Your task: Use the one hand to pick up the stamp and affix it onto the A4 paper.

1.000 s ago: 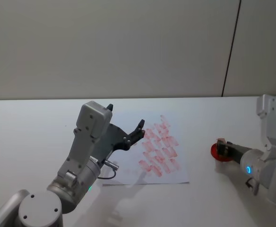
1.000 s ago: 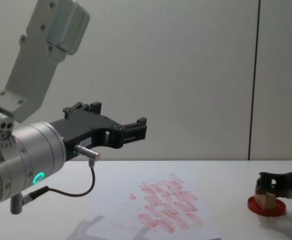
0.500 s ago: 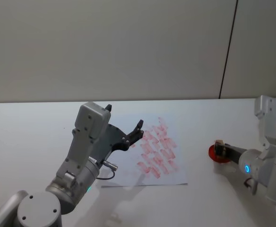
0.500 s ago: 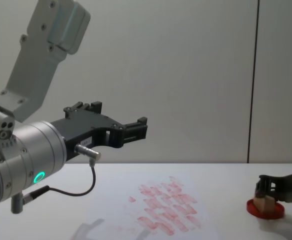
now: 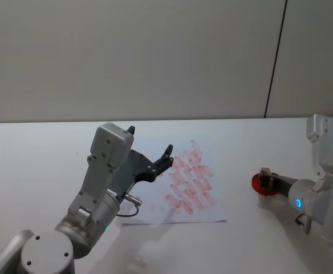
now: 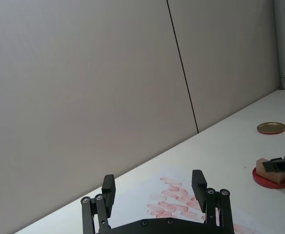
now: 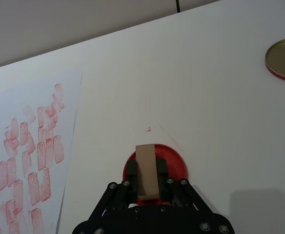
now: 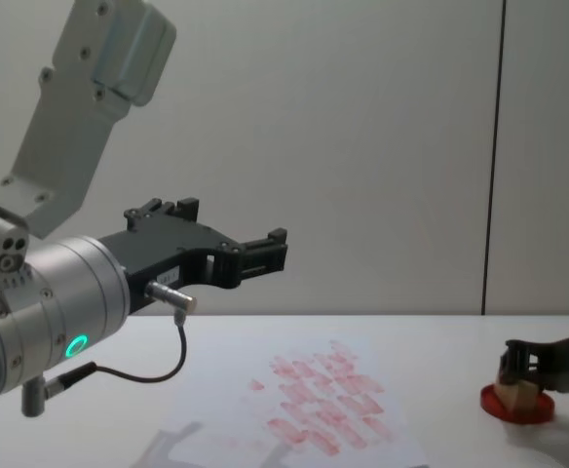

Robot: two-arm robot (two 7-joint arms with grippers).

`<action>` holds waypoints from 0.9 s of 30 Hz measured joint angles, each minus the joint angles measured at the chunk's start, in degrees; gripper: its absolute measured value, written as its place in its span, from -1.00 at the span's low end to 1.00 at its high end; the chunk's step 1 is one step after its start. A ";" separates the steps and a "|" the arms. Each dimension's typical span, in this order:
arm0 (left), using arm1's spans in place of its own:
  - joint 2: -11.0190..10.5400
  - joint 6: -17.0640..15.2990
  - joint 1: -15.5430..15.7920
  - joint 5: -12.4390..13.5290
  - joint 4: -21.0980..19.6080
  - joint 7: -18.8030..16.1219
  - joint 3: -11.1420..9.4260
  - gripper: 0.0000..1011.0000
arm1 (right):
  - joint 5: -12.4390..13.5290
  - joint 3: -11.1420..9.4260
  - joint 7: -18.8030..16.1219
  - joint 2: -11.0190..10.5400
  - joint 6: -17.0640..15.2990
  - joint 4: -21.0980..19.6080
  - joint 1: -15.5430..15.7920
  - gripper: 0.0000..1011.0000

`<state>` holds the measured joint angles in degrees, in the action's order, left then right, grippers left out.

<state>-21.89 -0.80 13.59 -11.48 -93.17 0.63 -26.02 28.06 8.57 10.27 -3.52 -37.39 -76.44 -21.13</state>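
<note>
Small tan wooden stamp [image 7: 145,163] sits on a round red ink pad [image 7: 175,165], clamped between the black fingers of the right gripper [image 7: 147,171], well to the right of the flat white paper [image 5: 185,184] covered in rows of faded red rectangular prints.

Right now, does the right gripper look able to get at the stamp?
Probably yes: the right gripper closes on the stamp, which stands on the red ink pad, with nothing in between.
</note>
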 joint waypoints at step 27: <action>0.00 0.00 0.00 0.00 0.00 0.00 0.00 0.96 | -10.97 3.14 -7.46 -0.29 9.47 -9.76 2.06 -0.56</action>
<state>-21.89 -0.80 13.59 -11.48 -93.18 0.63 -26.03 17.09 11.71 2.81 -3.81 -27.92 -86.20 -19.07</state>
